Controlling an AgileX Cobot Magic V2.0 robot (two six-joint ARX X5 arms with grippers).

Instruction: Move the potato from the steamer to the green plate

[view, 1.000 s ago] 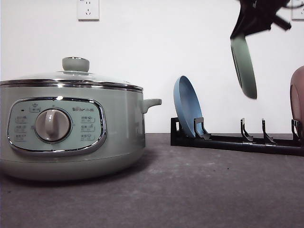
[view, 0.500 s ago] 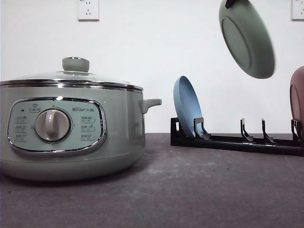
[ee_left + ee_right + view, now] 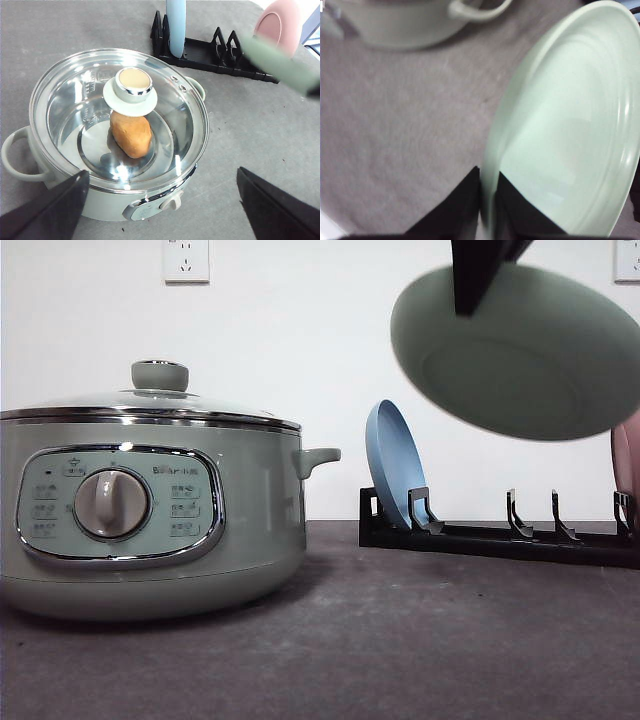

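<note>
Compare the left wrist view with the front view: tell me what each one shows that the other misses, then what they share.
Left wrist view alone: the potato lying inside the steamer under its glass lid, and the left gripper open above it. Front view alone: a wall socket, and the right gripper pinching the green plate's rim. Both: steamer with its control panel and dial, lid knob, blue plate upright in the black rack, green plate in the air.

Right gripper (image 3: 487, 210) raised high, fingers clamped on green plate (image 3: 570, 130) rim; left gripper (image 3: 160, 210) hung with jaws spread wide.
</note>
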